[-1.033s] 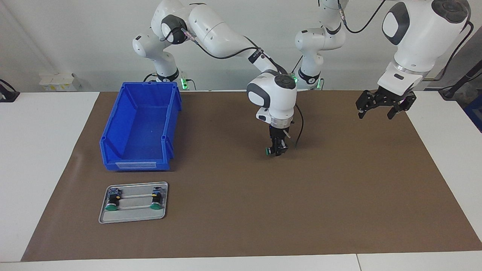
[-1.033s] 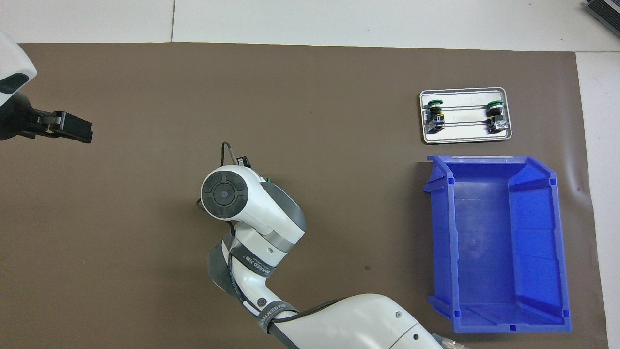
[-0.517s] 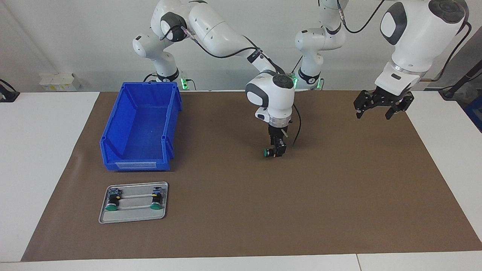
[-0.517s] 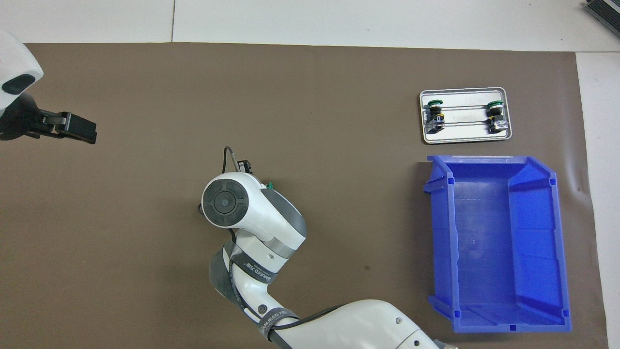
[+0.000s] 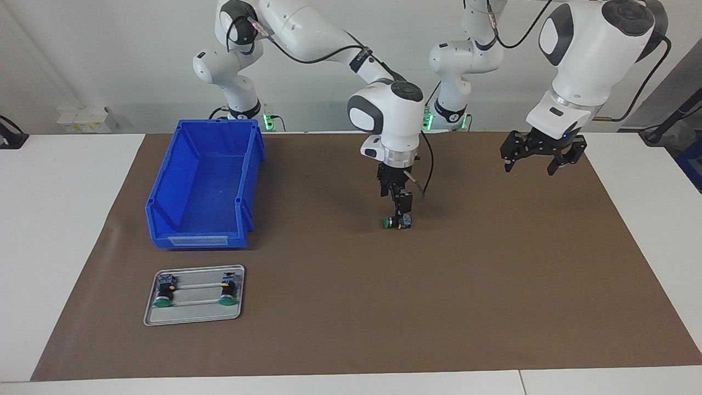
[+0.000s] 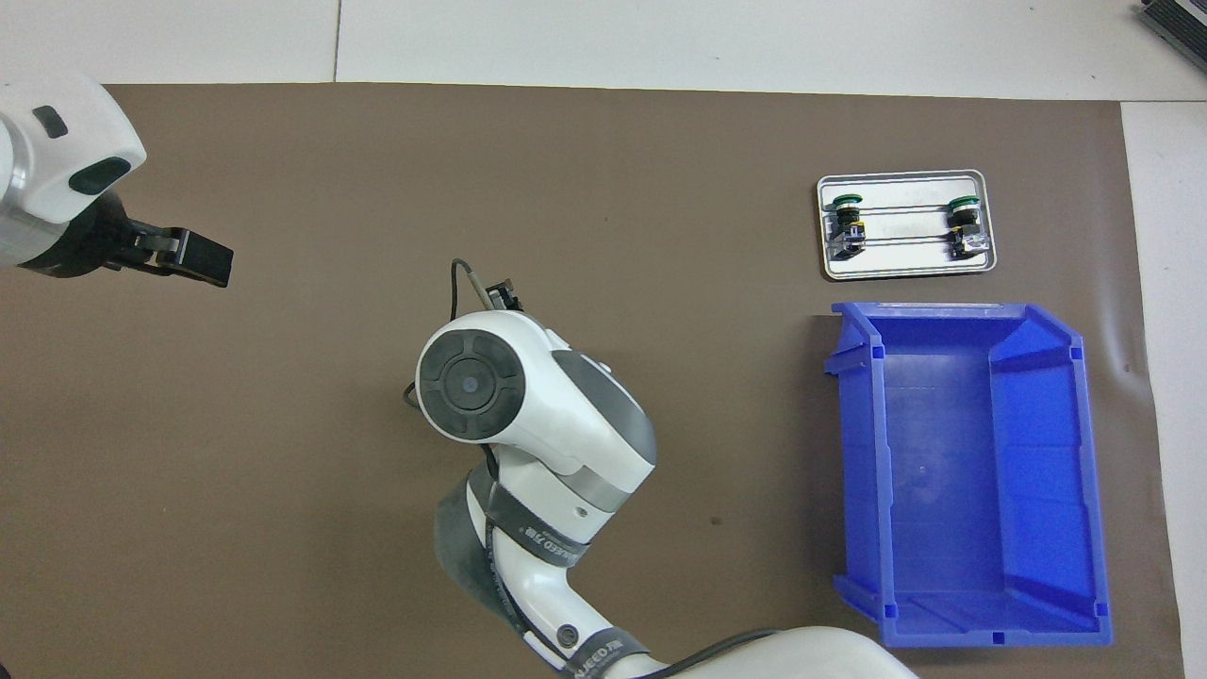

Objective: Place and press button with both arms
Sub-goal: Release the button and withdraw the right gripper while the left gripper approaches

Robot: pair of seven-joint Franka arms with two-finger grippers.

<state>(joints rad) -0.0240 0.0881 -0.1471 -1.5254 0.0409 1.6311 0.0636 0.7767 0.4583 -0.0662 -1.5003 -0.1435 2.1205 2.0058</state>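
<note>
Right pincer (image 5: 399,211) hung just above button (image 5: 397,221), fingers parted, holding nothing. Button lay on its side on brown mat (image 5: 493,285) mid-table, green cap toward right arm's end. Judged: placing done, pressing left. Left pincer (image 5: 537,155) hovered spread wide, empty, over mat toward left arm's end, well apart from button. Counts: three buttons, two in metal tray (image 5: 193,317); one blue bin (image 5: 205,181), empty; two arms.
</note>
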